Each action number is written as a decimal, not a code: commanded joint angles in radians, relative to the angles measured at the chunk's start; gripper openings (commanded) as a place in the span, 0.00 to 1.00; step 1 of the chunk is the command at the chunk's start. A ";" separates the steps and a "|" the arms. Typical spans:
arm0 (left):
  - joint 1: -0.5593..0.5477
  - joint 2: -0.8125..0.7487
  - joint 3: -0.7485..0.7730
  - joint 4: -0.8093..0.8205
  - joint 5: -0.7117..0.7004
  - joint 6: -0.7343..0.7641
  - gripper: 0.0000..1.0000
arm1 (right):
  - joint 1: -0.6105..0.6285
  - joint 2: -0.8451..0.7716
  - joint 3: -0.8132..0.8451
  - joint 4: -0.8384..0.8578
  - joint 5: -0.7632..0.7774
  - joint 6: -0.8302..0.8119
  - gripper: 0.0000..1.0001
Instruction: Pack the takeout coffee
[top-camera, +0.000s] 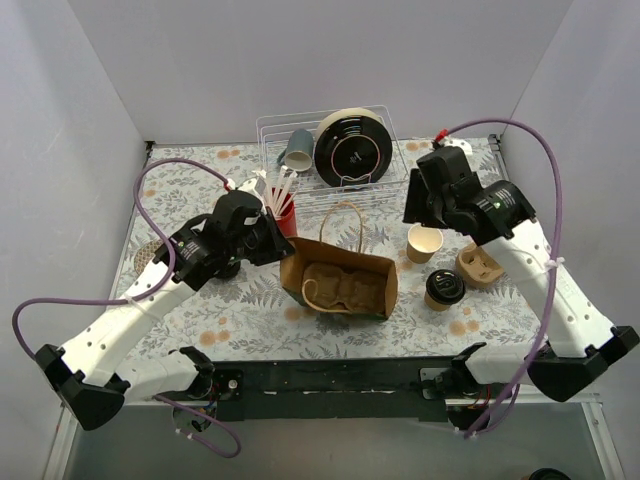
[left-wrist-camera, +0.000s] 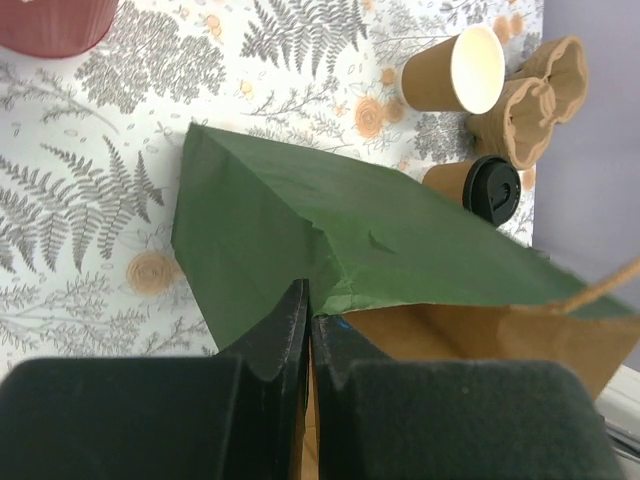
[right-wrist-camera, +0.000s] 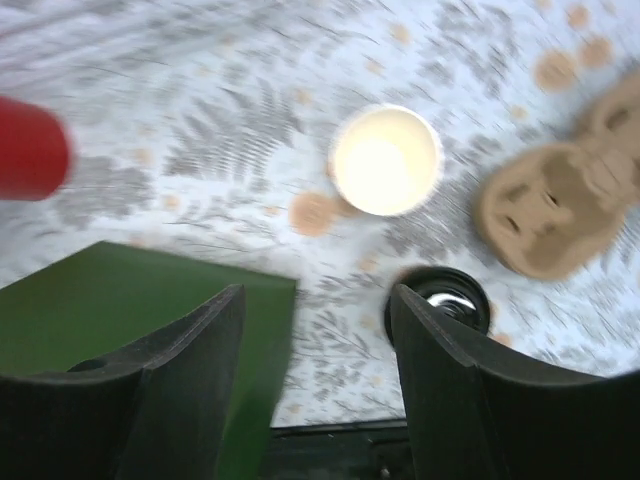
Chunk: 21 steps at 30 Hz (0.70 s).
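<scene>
A brown paper bag (top-camera: 390, 290) with rope handles stands open mid-table, with a cardboard cup carrier (top-camera: 345, 288) inside it. My left gripper (top-camera: 283, 250) is shut on the bag's left rim; in the left wrist view (left-wrist-camera: 310, 300) the jaws pinch the paper, and the bag's outer wall (left-wrist-camera: 330, 230) looks green. My right gripper (top-camera: 422, 215) is open and empty above the open paper cup (top-camera: 424, 243); in the right wrist view (right-wrist-camera: 315, 300) it hovers over the tablecloth between the bag (right-wrist-camera: 120, 300) and the lidded coffee cup (right-wrist-camera: 440, 300). The lidded cup (top-camera: 444, 289) stands to the right of the bag.
A second cardboard carrier (top-camera: 479, 266) lies at the right beside the cups. A red cup of stirrers (top-camera: 285, 215) stands behind the bag's left end. A wire dish rack (top-camera: 270, 130) at the back holds a mug (top-camera: 297, 150) and a black plate (top-camera: 352, 150).
</scene>
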 joint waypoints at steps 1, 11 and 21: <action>0.000 -0.009 0.050 -0.154 -0.019 -0.020 0.00 | -0.135 -0.061 -0.081 -0.045 -0.022 0.004 0.70; 0.018 0.055 0.204 -0.278 -0.065 0.046 0.00 | -0.216 -0.246 -0.512 -0.060 -0.176 0.114 0.80; 0.108 0.093 0.194 -0.234 0.077 0.073 0.00 | -0.232 -0.277 -0.610 -0.007 -0.097 0.235 0.92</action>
